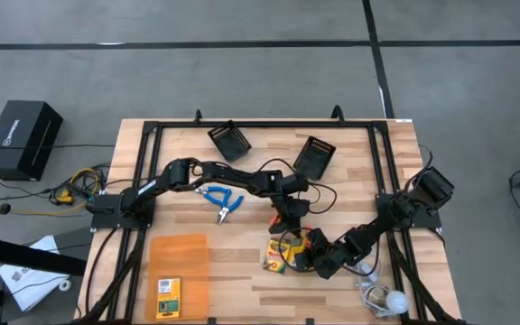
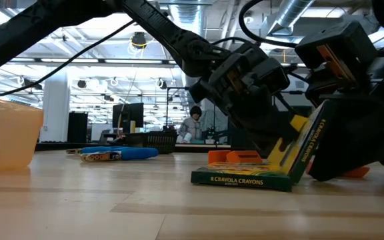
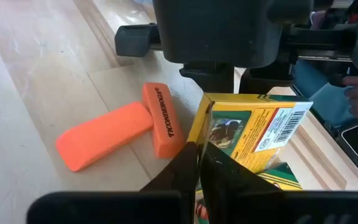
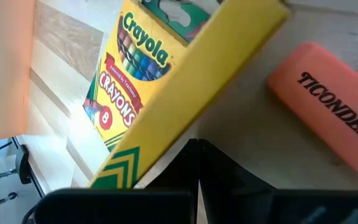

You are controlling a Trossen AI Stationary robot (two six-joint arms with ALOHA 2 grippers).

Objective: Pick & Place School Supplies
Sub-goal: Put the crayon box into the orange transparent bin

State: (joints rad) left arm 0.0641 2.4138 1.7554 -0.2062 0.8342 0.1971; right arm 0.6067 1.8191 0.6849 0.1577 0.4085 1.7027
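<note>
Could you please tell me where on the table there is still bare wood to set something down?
Bare wood lies along the near edge between the orange bin and the white bulb, and at the far edge between the two mesh bins. It is crowded mid-right, where both arms meet over the crayon boxes and erasers.

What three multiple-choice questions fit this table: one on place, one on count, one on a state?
1. Where is the blue-handled tool?
A. On the bare table
B. Inside a bin
C. In a claw

2. How many black mesh bins are there?
A. One
B. Two
C. Four

3. How is the left claw?
A. Wide open
B. Shut
C. Out of view

Answers: 1 A, the high view shows it lying on the wood; 2 B, two bins sit at the far edge; 3 B, its wrist view shows the fingers together.
</note>
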